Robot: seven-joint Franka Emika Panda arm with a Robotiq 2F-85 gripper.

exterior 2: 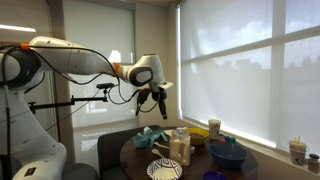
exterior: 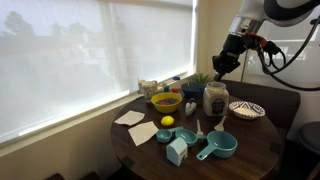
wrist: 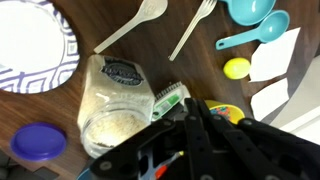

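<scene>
The gripper (wrist: 196, 112) has its jaws nearly closed, most likely on something thin, and it hangs in the air above the dark table (exterior: 250, 150). Below it stands the clear jar (wrist: 108, 105) of pale grains, untouched and well apart from the fingertips. A patterned paper plate (wrist: 28, 50) lies just beside the jar, with a purple lid (wrist: 40, 142) near it. Farther out lie 1 plastic spoon (wrist: 130, 27), 1 fork (wrist: 192, 28), 1 lemon (wrist: 236, 68) and 2 white napkins (wrist: 275, 55).

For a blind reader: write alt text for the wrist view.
The nearly shut black gripper hangs over a dark wooden table, near a clear jar of pale grains. Around it: white plastic spoon and fork, yellow lemon, patterned paper plate.
</scene>
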